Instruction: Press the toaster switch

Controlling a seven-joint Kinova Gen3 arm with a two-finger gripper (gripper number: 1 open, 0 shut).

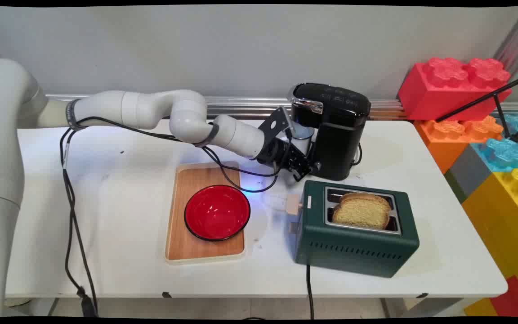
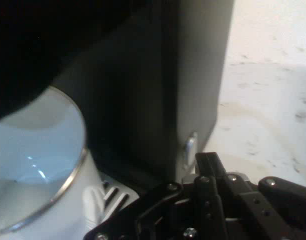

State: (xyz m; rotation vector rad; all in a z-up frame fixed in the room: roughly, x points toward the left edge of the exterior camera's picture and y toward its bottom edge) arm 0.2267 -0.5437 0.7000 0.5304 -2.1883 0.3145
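One hand point(image 1: 306, 171), grip state unclear, sits beside the black coffee maker point(image 1: 337, 130) and its white cup point(image 2: 38, 165).

red bowl point(image 1: 216, 212) – green toaster point(image 1: 358, 243) – black coffee maker point(image 1: 337, 130), white table point(image 1: 119, 189).

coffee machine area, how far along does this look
Looks done: a pale cup stands under the black coffee machine, and bread sits in the green toaster. In hand: the claw is low beside the cup and the machine's base; a grip can't be seen. Possibly left: the red bowl lies empty on the wooden tray.
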